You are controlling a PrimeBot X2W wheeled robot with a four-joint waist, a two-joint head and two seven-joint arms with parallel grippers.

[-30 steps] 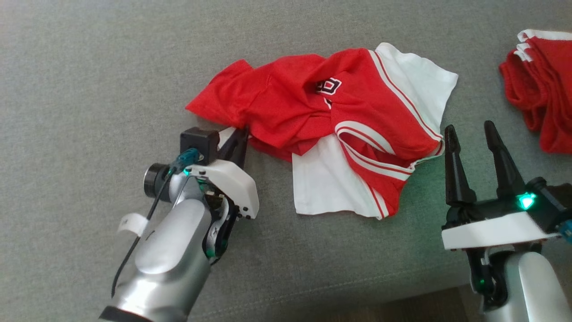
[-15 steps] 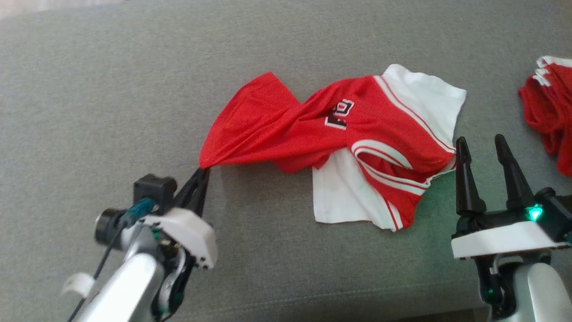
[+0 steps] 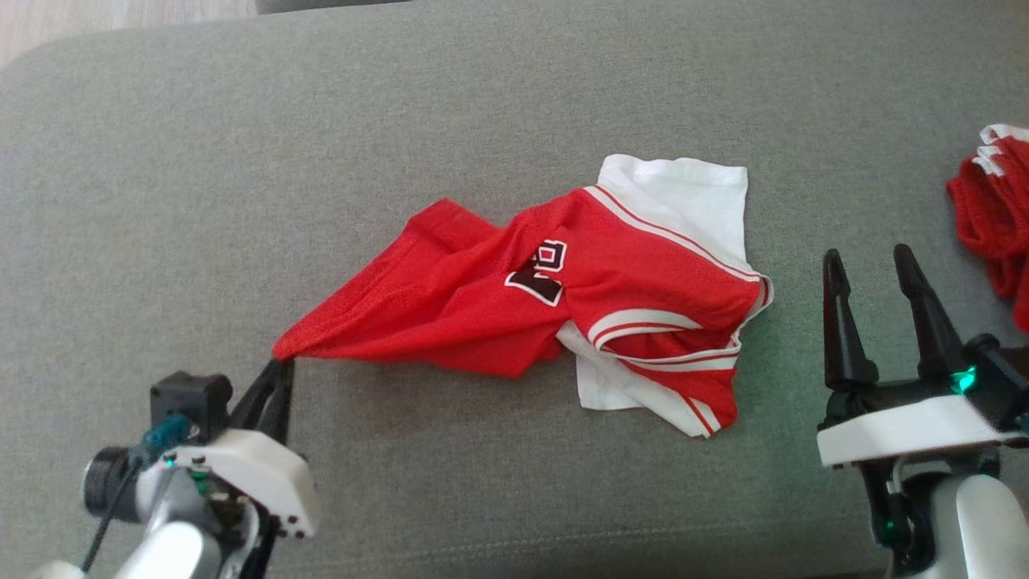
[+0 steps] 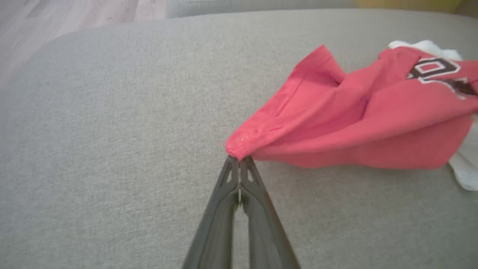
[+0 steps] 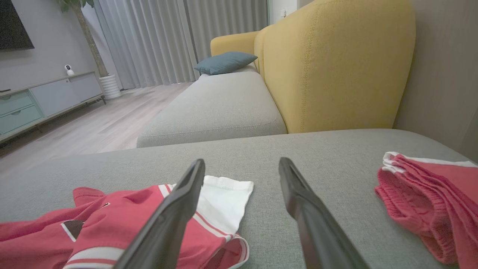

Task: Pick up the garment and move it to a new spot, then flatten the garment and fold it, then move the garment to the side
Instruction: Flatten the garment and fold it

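At my lower left, left gripper (image 3: 281, 367): pinched tight on the garment (image 3: 482, 305) corner.
Right gripper (image 3: 867, 252): I see fingers spread wide, holding nothing.
Garment look: red-and-white, stretched, crumpled.

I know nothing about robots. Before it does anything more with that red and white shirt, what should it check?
1. Left end effector shut on a corner of the red-and-white fabric jersey: ok.
2. Right end effector open, holding nothing: ok.
3. Jersey lying flat: not ok, twisted and bunched.
4. Bare grey fabric cushion left of the jersey: ok.
5. Pile of red clothing apart from the jersey: ok.
6. How firmly the corner is pinched: cannot tell.
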